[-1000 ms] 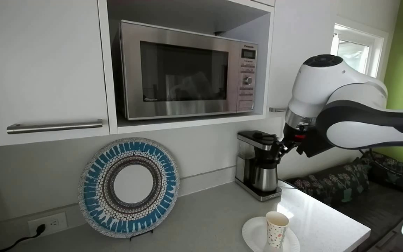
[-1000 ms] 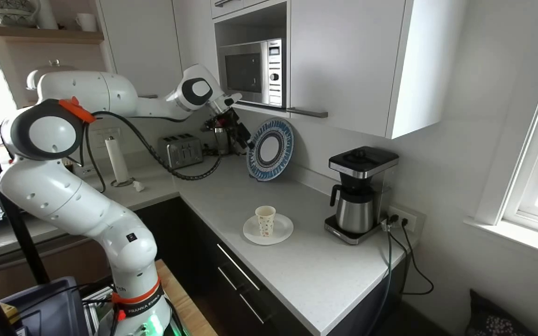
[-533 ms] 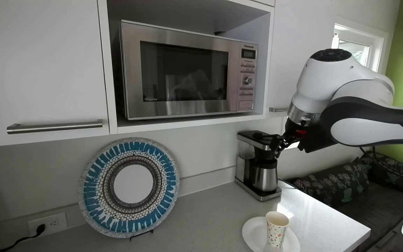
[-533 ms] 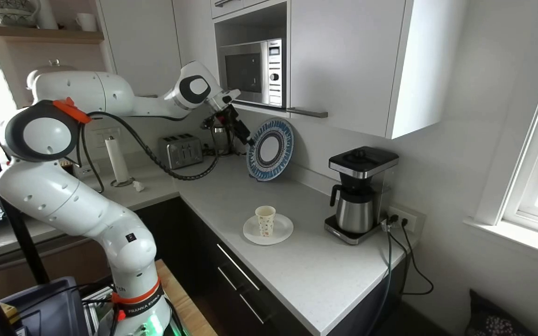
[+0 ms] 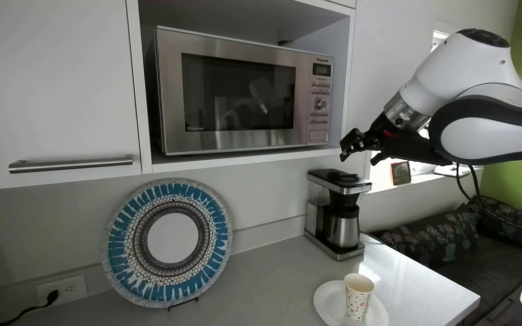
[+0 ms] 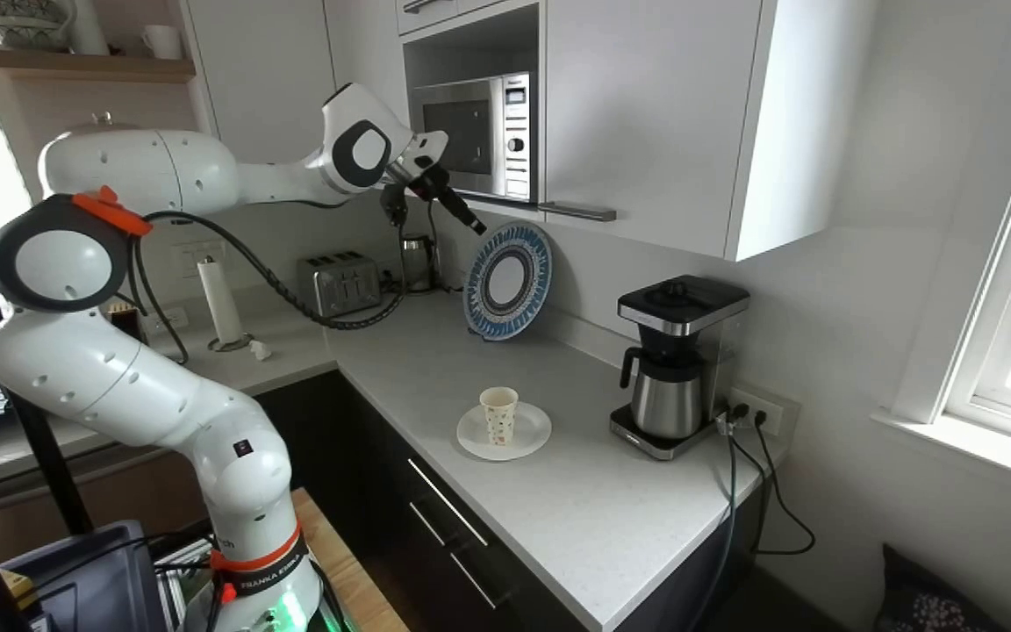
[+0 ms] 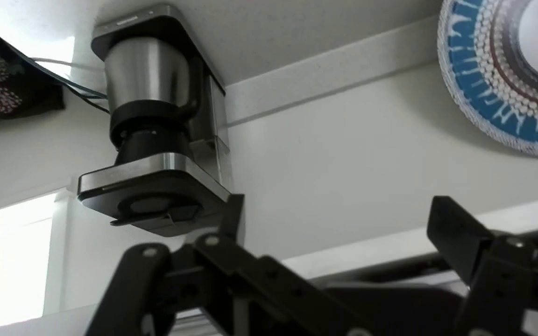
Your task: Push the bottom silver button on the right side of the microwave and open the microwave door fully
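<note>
The silver microwave (image 5: 243, 141) sits in an open cabinet niche, and its door (image 5: 238, 93) is closed. It also shows in an exterior view (image 6: 457, 140). The square silver button (image 5: 318, 136) is at the bottom of the control panel on the microwave's right side. My gripper (image 5: 350, 144) is in front of the cabinet and appears at about the height of the niche shelf. It is tilted downward and apart from the microwave, as an exterior view shows (image 6: 476, 225). In the wrist view, which stands upside down, the gripper (image 7: 339, 212) has widely parted fingers with nothing between them. The button is not discernible there.
A coffee maker (image 5: 340, 213) stands on the counter (image 5: 265, 280) below. A blue patterned plate (image 5: 123, 249) leans on the wall under the niche. A paper cup (image 5: 358, 301) stands on a white plate (image 5: 326, 301). The niche shelf edge (image 5: 243, 160) juts below the microwave.
My gripper has risen from in front of the coffee maker to about shelf height. It has tipped from pointing steeply down toward pointing more forward. The microwave door has not moved.
</note>
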Robot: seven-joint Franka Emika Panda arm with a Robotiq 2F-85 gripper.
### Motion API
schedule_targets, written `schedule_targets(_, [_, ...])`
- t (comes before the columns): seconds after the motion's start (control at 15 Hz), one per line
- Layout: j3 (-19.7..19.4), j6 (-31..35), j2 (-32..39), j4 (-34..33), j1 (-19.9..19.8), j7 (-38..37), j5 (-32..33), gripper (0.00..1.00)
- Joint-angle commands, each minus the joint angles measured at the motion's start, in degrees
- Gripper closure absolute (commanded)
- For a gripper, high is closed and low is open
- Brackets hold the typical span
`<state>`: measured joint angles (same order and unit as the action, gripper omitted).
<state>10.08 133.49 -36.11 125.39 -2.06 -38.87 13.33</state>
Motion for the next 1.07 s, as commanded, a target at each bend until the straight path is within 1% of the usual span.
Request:
schedule_targets(0.0, [0.7,8.1,-1.7,2.0,-2.8,-4.4,-3.8,0.00])
schedule_targets(0.07, [0.9,10.9,-1.8,2.4,-3.4,-5.6,-4.5,0.09])
schedule_targets(0.13, [1.2,13.5,-1.6,2.7,-4.3,-6.9,-4.9,0.26])
schedule_targets(0.4, [2.4,21.2,-0.4,3.6,-7.1,-10.8,-6.6,0.58])
schedule_targets(0.53, [3.2,23.5,0.2,3.9,-8.3,-12.5,-7.2,0.74])
schedule_targets(0.67, [4.0,26.0,1.2,3.9,-9.2,-13.8,-7.7,0.87])
schedule_targets(0.73, [4.3,27.3,1.6,3.9,-9.3,-14.1,-8.0,0.96])
schedule_targets(0.8, [4.8,28.7,2.2,3.8,-9.7,-14.8,-8.1,0.99])
schedule_targets(1.0, [5.9,31.2,4.0,3.5,-10.6,-15.6,-8.3,1.00])
